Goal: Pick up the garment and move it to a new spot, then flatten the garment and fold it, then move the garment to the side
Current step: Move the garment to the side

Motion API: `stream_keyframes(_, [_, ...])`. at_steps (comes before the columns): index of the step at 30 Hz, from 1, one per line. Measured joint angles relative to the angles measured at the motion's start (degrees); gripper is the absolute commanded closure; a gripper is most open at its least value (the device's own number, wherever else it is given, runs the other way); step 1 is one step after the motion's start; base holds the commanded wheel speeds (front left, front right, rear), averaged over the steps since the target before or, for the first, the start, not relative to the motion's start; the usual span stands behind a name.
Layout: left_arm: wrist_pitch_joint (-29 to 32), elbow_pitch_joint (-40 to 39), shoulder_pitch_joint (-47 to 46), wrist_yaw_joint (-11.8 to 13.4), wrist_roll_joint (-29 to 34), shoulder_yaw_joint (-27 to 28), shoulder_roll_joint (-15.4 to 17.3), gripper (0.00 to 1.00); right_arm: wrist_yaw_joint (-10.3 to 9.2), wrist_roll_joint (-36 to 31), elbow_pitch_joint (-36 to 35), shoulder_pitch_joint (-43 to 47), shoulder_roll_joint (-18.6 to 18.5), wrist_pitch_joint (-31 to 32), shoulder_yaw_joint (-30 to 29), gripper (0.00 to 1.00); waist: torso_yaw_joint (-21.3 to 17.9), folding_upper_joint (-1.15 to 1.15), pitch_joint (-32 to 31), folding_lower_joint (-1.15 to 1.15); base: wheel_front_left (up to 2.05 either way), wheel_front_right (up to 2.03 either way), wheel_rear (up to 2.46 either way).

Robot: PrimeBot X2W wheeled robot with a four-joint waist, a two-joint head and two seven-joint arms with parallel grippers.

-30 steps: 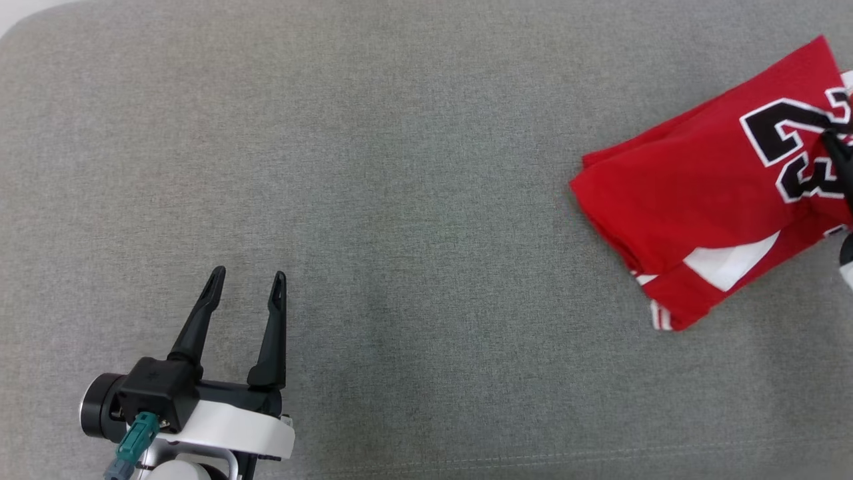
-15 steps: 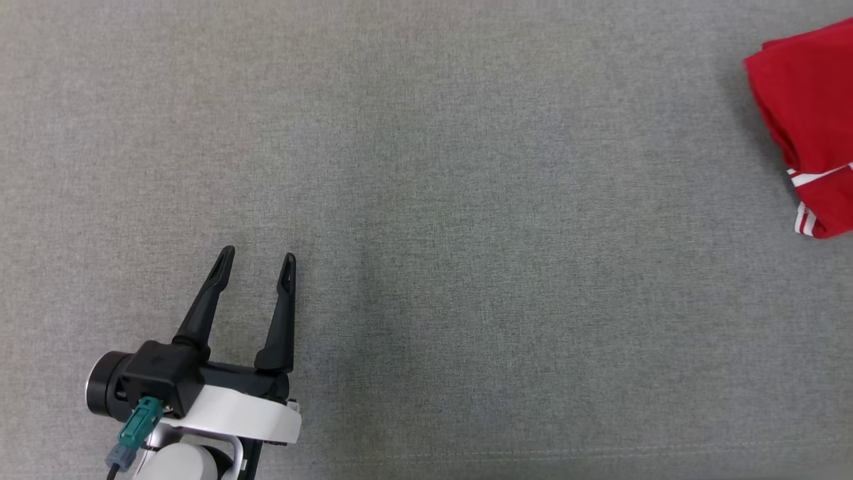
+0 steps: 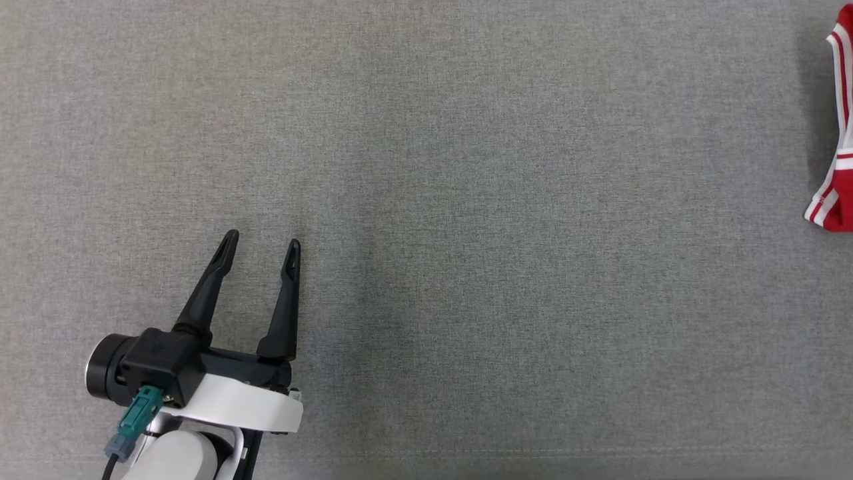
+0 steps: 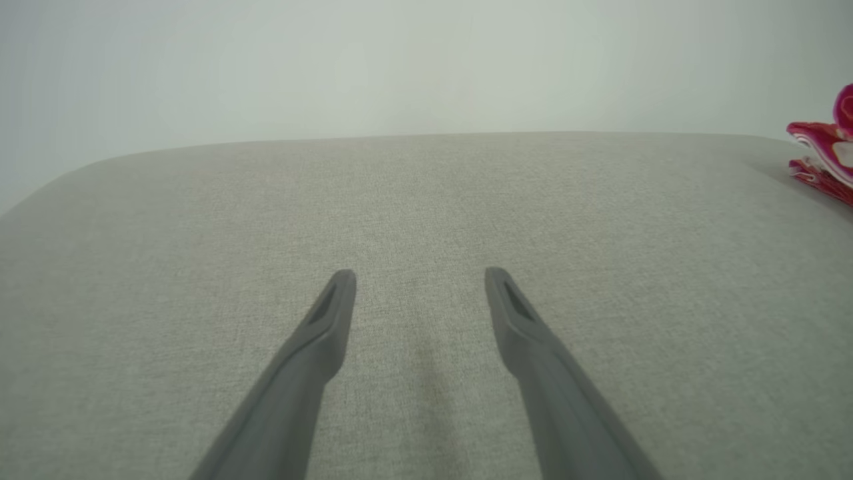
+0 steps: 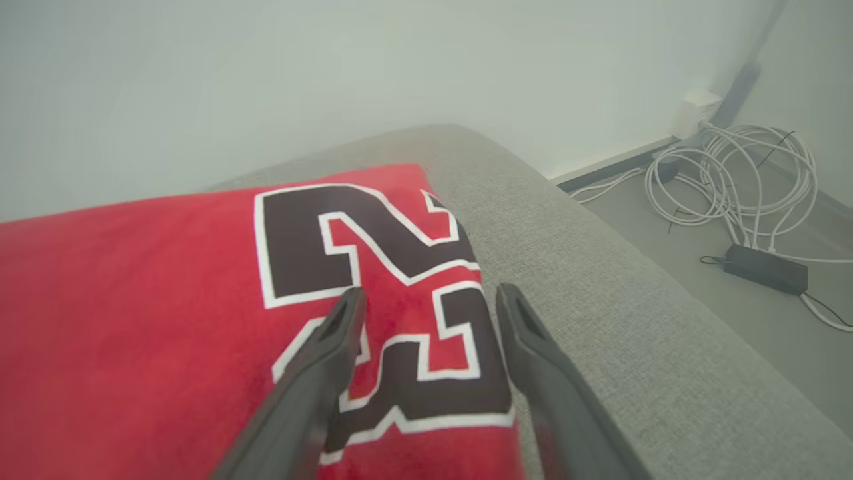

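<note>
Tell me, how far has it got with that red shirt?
Done, it seems: the red garment lies folded near the end of the grey cushion. In hand: the right fingers stand spread over its number, gripping nothing. The left fingers hover open above bare cushion. Left: probably only drawing the right arm away.

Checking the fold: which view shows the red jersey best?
The right wrist view: the jersey lies large beneath the open right gripper, its number plain. The head view and left wrist view catch a sliver at their right edges.
</note>
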Motion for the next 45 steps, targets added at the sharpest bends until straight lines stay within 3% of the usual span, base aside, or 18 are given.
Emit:
stream_keyframes(7, [0.01, -0.04, 0.00, 0.02, 0.23, -0.22, 0.01, 0.00, 0.02, -4.59, 5.52, -2.15, 0.58, -5.03, -2.23, 0.00, -0.65, 0.00, -1.09, 0.00, 0.00, 0.00, 0.00])
stream_keyframes(12, [0.01, 0.23, 0.01, 0.08, 0.22, -0.22, 0.03, 0.00, 0.02, -8.78, 3.68, -2.29, 1.14, -5.97, -4.00, 0.00, -1.02, 0.00, -2.90, 0.00, 0.00, 0.00, 0.00])
stream_keyframes(17, [0.01, 1.08, 0.15, 0.37, 0.14, -0.15, 0.11, 0.00, 0.02, -18.84, -11.52, 3.21, 7.58, -6.06, -10.14, 0.00, -1.88, 0.00, -6.61, 0.00, 0.00, 0.00, 0.00])
stream_keyframes(21, [0.01, 1.09, 0.59, 1.05, 0.13, 0.24, 0.46, 0.00, 0.02, -25.59, -22.42, 12.15, 15.27, -6.06, -13.37, 0.00, -2.15, 0.00, -9.26, 0.00, 0.00, 0.00, 0.00])
stream_keyframes(29, [0.02, 1.01, 4.13, 3.07, -0.67, 1.93, 1.81, 0.00, 0.02, -34.24, -39.45, 27.46, 27.74, -6.13, -12.83, 0.00, -1.70, 0.00, -13.69, 0.00, 0.00, 0.00, 0.00])
stream_keyframes(35, [0.53, 0.21, 6.78, 4.24, -1.24, 2.33, 2.13, 0.00, 0.02, -39.63, -47.19, 35.13, 32.79, -6.12, -11.09, 0.00, -1.39, 0.00, -16.48, 0.00, 0.00, 0.00, 0.00])
stream_keyframes(45, [1.02, 0.14, 10.25, 5.15, -1.86, 2.32, 2.32, 0.00, 0.02, -43.53, -54.49, 44.41, 36.41, -4.77, -9.67, 0.00, -1.28, 0.00, -20.55, 0.00, 0.00, 0.00, 0.00])
